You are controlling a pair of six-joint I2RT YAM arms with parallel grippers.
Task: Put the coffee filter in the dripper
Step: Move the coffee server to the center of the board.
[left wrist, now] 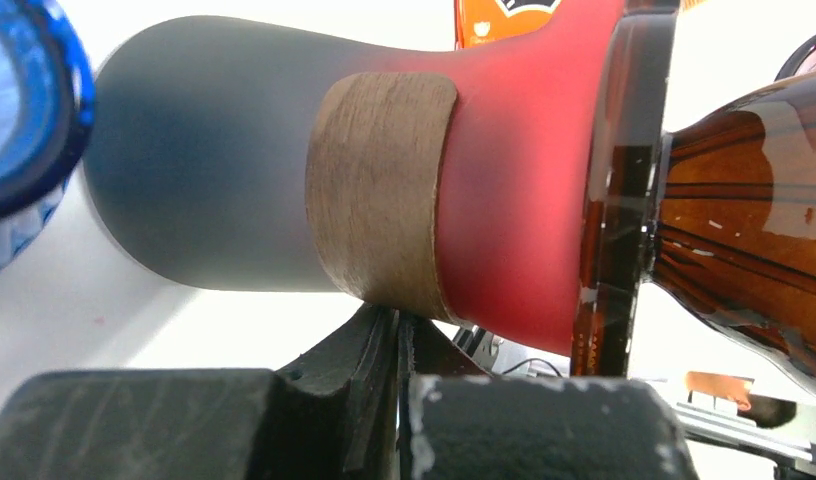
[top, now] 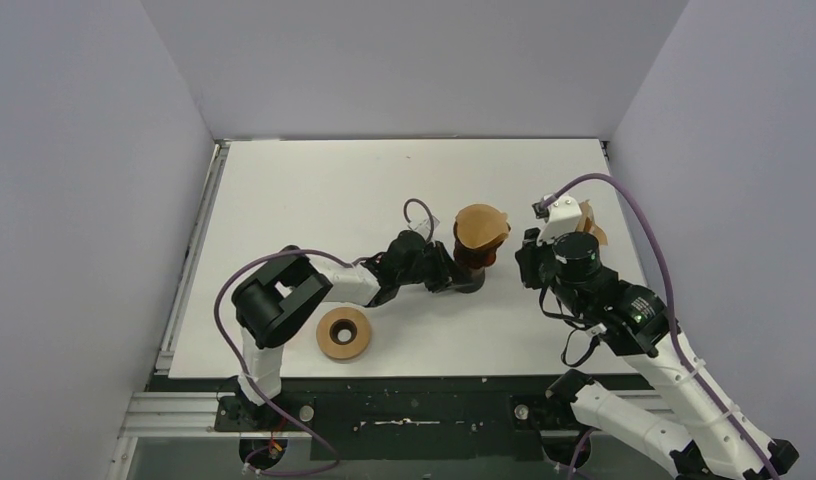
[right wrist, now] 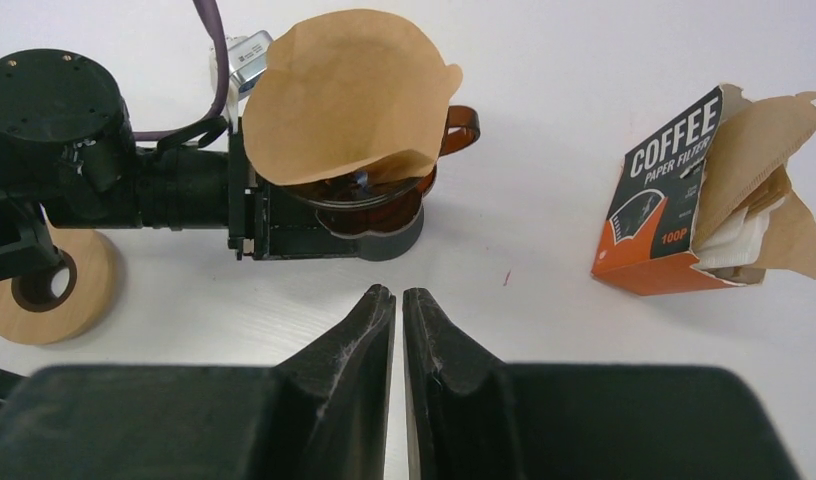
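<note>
- Coffee filter [right wrist: 349,100]: brown paper cone, seated in the amber dripper [right wrist: 384,203], with most of the paper rising above the dripper's rim
- Dripper: rests on top of a frosted carafe [left wrist: 234,150] banded by a wooden collar [left wrist: 379,190]; the carafe stands on the white table [right wrist: 544,60]
- Left gripper [left wrist: 399,322]: fingers pressed together with nothing visible between them, tips just beside the carafe near the collar
- Right gripper [right wrist: 398,298]: fingers nearly closed, only a thin slit between them, holding nothing; it hovers near the carafe, apart from it
- Box of coffee filters [right wrist: 664,200]: lies open on the table, well to the right of the carafe, loose filters protruding
- Wooden ring [right wrist: 44,290]: flat on the table beside the left arm
</note>
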